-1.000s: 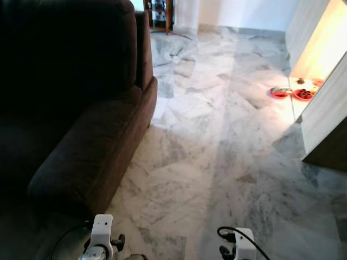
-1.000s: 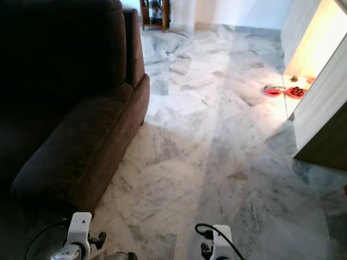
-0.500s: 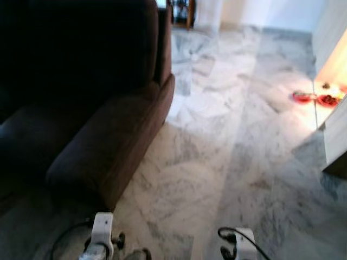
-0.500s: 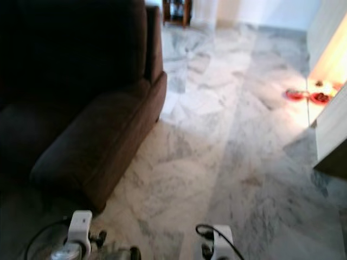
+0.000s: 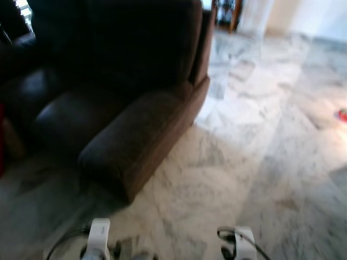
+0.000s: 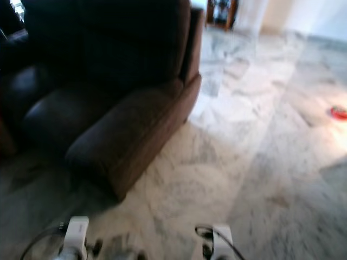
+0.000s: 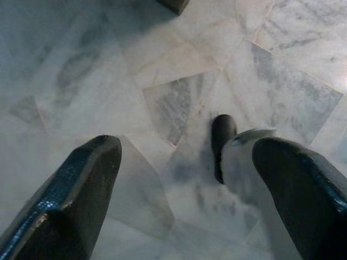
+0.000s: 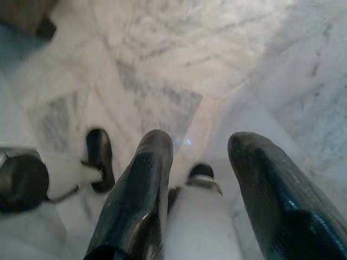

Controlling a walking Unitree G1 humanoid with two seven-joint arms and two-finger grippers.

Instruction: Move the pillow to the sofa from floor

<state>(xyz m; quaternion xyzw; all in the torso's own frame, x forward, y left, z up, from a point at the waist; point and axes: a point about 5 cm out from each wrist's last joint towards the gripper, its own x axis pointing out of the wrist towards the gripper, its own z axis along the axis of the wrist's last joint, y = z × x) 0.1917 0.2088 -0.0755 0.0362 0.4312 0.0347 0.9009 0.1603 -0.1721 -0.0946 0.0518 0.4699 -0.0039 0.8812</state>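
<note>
A dark brown sofa (image 5: 135, 103) stands on the left, its near armrest (image 6: 116, 143) reaching toward me. Both arms hang low, with their white wrists at the bottom of the eye views, the left wrist (image 5: 98, 238) and the right wrist (image 5: 241, 245). In the left wrist view my left gripper (image 7: 184, 157) hangs over the marble floor, its fingers (image 7: 76, 189) wide apart and nothing between them. My right gripper (image 8: 200, 146) is open too, above the floor and my own leg. The picture is blurred.
Pale marble floor (image 5: 255, 162) spreads to the right of the sofa. A red dish (image 6: 339, 112) lies at the far right. A wooden piece of furniture (image 5: 225, 13) stands at the back. Something red and tan (image 5: 4, 138) sits at the left edge, too blurred to name.
The camera has swung left: the sofa has slid rightward in the picture and more of its seat shows. The red dishes have moved to the right edge. Both arms hang as before.
</note>
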